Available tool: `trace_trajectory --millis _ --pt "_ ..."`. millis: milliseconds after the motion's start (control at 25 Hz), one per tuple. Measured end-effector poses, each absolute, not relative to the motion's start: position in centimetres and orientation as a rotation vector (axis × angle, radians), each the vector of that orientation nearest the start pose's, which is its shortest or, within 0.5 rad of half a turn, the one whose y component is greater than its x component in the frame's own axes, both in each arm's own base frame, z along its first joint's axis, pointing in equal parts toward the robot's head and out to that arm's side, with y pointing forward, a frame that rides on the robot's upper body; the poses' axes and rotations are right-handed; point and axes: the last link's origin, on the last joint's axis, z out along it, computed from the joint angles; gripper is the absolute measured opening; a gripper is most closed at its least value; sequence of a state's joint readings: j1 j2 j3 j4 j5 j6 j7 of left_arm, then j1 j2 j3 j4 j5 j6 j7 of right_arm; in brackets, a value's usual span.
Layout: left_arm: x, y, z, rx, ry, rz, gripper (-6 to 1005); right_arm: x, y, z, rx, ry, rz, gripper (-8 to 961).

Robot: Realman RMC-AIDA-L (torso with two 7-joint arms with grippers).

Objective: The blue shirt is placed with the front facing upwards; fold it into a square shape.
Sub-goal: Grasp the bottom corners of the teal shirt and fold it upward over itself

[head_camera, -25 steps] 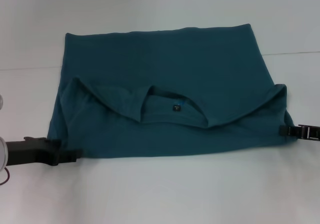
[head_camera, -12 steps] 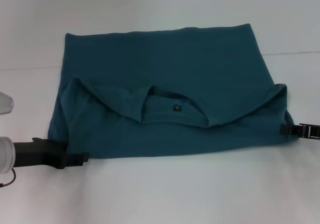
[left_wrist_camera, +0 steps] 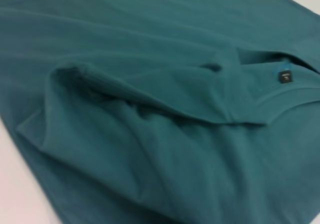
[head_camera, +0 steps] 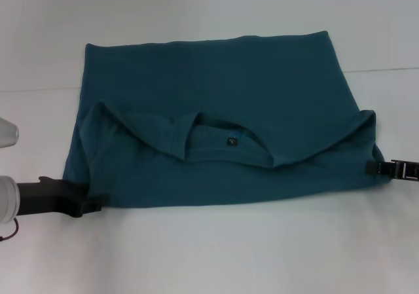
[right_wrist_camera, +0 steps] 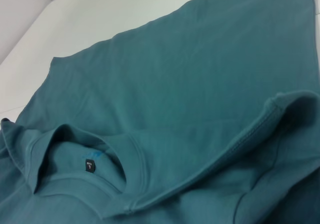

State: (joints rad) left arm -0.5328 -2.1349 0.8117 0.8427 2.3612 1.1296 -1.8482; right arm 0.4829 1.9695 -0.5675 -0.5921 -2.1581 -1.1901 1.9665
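**Shirt folded once, more folds left**

The dark teal-blue soft cotton T-shirt (head_camera: pixel 216 124) lies mid-desk on the white desk (head_camera: pixel 209 255), spread wide, hem edge toward the far side. The collar end is turned over toward the near edge, so the round neckline (head_camera: pixel 226 140) with its small dark tag (head_camera: pixel 230 141) faces up, about centre of the near half. No chest lettering visible, so I judge the front is now inside the fold. Both sleeves are tucked in, leaving diagonal ridges running from each far corner of the turned-over part down to the neck.

The outline is a wide rectangle, flaring a bit toward the near edge. Not a square yet.

The left gripper (head_camera: pixel 91 203) sits low at the shirt's near-left corner, black fingers right against the cloth edge. Can't tell from here whether they're pinching fabric or just beside it. The left wrist view shows only cloth, no fingers.

The right gripper (head_camera: pixel 393 169) is at the shirt's right edge, near the near-right corner, tip touching the sleeve fold. Its finger state I can't tell either.

Status, my read: lengthwise fold done, roughly halfway. Left to do: bring one side across the other to halve the width, then flatten the ridges by the sleeves. The left gripper looks placed for a side grab.
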Motion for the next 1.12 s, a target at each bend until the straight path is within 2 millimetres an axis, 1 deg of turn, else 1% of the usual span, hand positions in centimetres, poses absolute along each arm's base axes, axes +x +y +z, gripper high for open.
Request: trace_trajectory --millis 200,520,720,960,1120 --pt "-30.02 36.73 -0.19 -2.413 -0.974 -0.088 456 36.00 34.70 5.09 -2.065 1.477 0.477 35" --pt "-29.96 36.70 -0.42 -2.428 -0.969 -0.078 217 36.04 34.64 5.04 -2.064 1.480 0.477 36" --pt "-29.85 36.66 -0.47 -2.433 -0.969 -0.080 25 36.13 34.52 5.06 -2.063 1.482 0.476 36" --pt "-29.90 36.54 -0.30 -2.431 -0.977 -0.085 -1 36.24 34.37 5.06 -2.063 1.483 0.474 36" --pt "-29.96 36.17 0.00 -2.448 -0.988 -0.088 -1 36.41 34.14 5.06 -2.066 1.481 0.470 36"
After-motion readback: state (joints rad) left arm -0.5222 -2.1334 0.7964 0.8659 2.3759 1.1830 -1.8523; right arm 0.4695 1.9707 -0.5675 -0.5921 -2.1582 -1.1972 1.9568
